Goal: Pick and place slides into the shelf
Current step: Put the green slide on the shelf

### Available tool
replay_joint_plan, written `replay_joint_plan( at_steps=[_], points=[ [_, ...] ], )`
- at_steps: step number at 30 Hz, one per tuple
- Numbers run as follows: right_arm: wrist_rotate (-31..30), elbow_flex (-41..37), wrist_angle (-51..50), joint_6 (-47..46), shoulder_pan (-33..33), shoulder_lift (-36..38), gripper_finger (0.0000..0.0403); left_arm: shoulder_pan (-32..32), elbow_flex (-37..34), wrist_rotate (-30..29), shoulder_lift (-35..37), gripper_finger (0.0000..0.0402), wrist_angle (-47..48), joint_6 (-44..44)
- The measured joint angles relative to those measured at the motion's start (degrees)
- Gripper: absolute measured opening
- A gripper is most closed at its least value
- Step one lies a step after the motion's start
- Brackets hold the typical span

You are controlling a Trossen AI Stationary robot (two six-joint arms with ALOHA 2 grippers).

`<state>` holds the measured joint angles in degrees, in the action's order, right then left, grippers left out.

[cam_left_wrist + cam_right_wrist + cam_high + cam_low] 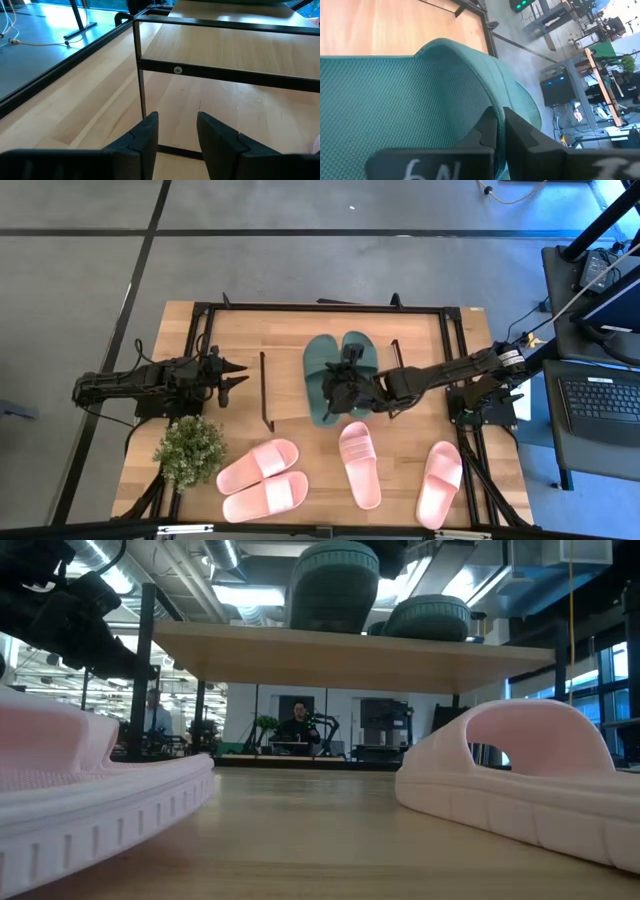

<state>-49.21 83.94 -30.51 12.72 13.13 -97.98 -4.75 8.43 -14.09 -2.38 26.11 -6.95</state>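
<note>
— High view first: what's on the shelf (285,370)?

— Two dark green slides sit side by side on its wooden top, the left green slide (322,375) and the right green slide (357,352). The right gripper (348,387) is over them, and in the right wrist view its fingers (487,131) are pinched onto the edge of a green slide's strap (420,100), almost together with only the foam between.

— And the pink ones?

— All four lie on the bench (400,480) in front of the shelf: a pair of pink slides (262,478) close together beside the small potted plant (189,448), a third pink slide (360,462) near the middle, and a fourth pink slide (440,483) toward the right side. None touches the shelf.

— The other arm?

— The left gripper (236,373) hangs just left of the shelf's black wire leg, holding nothing. From the left wrist view its fingers (145,137) stand apart, the bench showing between them.
</note>
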Motion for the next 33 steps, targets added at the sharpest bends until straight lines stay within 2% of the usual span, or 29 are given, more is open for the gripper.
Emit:
replay_joint_plan(
  at_steps=[5, 27, 33],
  points=[
    [3.4, 0.0, 0.0, -0.4, -0.2, 0.0, 0.0015, 0.0, 0.0, 0.0, 0.0, 0.0127, 0.0, 0.0],
    [3.4, 0.0, -0.2, -0.2, -3.1, -3.2, 0.0016, 0.0, 0.0, 0.0, 0.0, 0.0127, 0.0, 0.0],
    [3.2, 0.0, -0.2, -0.4, -3.3, -3.4, 0.005, 0.0, 0.0, 0.0, 0.0, 0.0127, 0.0, 0.0]
  ],
)
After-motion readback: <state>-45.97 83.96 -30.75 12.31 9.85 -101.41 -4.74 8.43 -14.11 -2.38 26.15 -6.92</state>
